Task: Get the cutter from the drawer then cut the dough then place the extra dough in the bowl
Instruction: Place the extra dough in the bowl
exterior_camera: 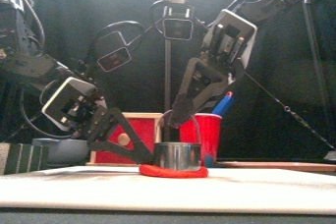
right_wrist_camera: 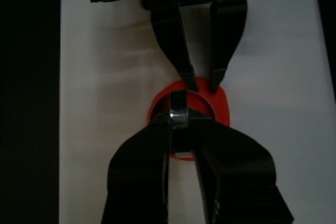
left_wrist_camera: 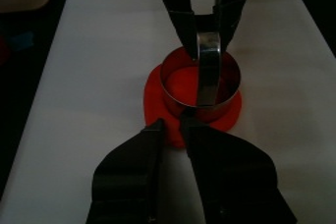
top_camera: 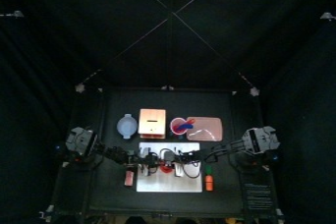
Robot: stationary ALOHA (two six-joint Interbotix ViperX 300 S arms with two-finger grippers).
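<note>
Standing on the dough: the cutter (exterior_camera: 178,156), a round band of shiny metal, sits upright with its lower rim down in the red.
Dough: a flat red disc (exterior_camera: 172,172), wider than the cutter, so a red lip shows all round the metal.
Cutting board: white (exterior_camera: 269,183); the dough lies on it, near the middle of its width.
Flat metal handle: it (left_wrist_camera: 206,43) arches over the cutter's open top.
Right gripper: it (right_wrist_camera: 184,116) comes down from above, with its jaws closed on the flat metal handle right over the ring.
Left gripper: it (left_wrist_camera: 180,126) sits low at the cutter's left side. Its jaws are part open and its tips are at the near edge of cutter and dough. Whether they pinch the rim, the dough or nothing, I cannot tell.
Front view only: this view shows how tall the cutter's wall is and how thin the dough is. A red cup (exterior_camera: 203,135) with a blue knife (exterior_camera: 223,103) stands behind and just right of the cutter. The wooden box (exterior_camera: 129,130) with its red drawer front is behind to the left. The blue-grey bowl (exterior_camera: 59,149) is further left, well apart from the dough.
Top view: the pink tray (top_camera: 197,127) lies behind the board, right of the box.
Wrist views only: red dough fills the inside of the ring, and the disc's outline is uneven.
</note>
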